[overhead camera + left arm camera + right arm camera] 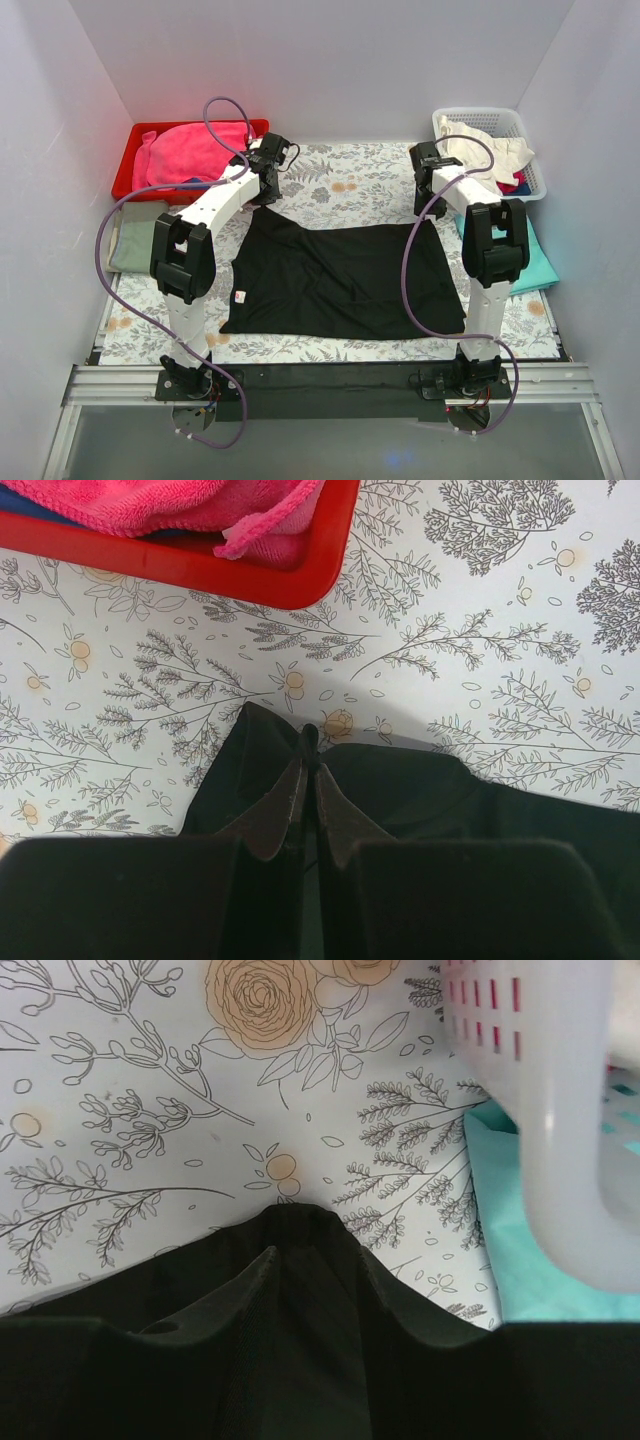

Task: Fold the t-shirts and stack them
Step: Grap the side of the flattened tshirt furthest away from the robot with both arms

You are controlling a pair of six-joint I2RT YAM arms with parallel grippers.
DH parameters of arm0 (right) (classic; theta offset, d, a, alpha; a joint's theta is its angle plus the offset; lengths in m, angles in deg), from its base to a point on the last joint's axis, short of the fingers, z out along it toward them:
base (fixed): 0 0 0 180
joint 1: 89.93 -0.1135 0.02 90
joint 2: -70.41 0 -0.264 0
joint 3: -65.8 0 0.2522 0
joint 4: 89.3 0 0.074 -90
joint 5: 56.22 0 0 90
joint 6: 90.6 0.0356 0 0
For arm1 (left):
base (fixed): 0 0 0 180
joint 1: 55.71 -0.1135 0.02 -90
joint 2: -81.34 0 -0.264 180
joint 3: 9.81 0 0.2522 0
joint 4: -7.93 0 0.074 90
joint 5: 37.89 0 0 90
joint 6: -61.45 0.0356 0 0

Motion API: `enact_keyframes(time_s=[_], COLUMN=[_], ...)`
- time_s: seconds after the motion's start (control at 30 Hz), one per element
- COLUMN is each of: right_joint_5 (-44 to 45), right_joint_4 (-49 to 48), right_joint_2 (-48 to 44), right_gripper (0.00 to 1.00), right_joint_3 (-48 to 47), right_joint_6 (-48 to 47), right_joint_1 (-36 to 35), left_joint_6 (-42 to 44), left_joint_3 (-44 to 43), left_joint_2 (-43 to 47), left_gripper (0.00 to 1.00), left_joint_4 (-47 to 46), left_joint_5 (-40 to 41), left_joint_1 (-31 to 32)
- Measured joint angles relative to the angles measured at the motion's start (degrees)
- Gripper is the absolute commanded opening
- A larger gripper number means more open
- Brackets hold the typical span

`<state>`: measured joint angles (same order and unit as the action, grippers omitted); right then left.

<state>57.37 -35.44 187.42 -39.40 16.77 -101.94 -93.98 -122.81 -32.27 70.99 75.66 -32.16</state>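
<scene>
The black t-shirt [340,275] lies spread flat on the floral cloth in the middle of the table. My left gripper [266,192] is at its far left corner and is shut on a pinch of black fabric, which shows at the fingertips in the left wrist view [310,765]. My right gripper [428,205] is at the far right corner. Its jaws stand apart with the shirt's corner [300,1225] lying between them in the right wrist view [315,1255]. The teal t-shirt [538,265] lies flat at the right, partly under my right arm.
A red tray [150,130] with pink cloth stands at the back left. A white basket [500,125] of clothes stands at the back right, close to my right gripper [560,1110]. A grey-green cloth [128,240] lies at the left edge.
</scene>
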Motion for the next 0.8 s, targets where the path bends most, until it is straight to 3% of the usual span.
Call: enact_keyframes(time_s=[0.4, 0.5, 0.57, 0.8], right_joint_5=[-0.44, -0.44, -0.42, 0.92], right_joint_4=[-0.76, -1.07, -1.29, -1.31], right_joint_2=[4.9, 5.25, 5.4, 5.6], right_gripper=[0.38, 0.22, 0.03, 0.01], right_joint_3=[-0.76, -1.11, -1.25, -1.31], right_joint_6=[-0.42, -0.96, -1.29, -1.75], right_joint_1=[0.0, 0.02, 0.04, 0.7], left_joint_6=[-0.02, -0.02, -0.02, 0.0], left_joint_3=[0.0, 0.0, -0.02, -1.05], left_joint_2=[-0.7, -0.85, -1.14, -1.95], left_gripper=[0.0, 0.0, 0.0, 0.0], left_joint_4=[0.07, 0.07, 0.07, 0.81], left_joint_5=[0.0, 0.0, 0.0, 0.17], left_joint_1=[0.0, 0.0, 0.0, 0.0])
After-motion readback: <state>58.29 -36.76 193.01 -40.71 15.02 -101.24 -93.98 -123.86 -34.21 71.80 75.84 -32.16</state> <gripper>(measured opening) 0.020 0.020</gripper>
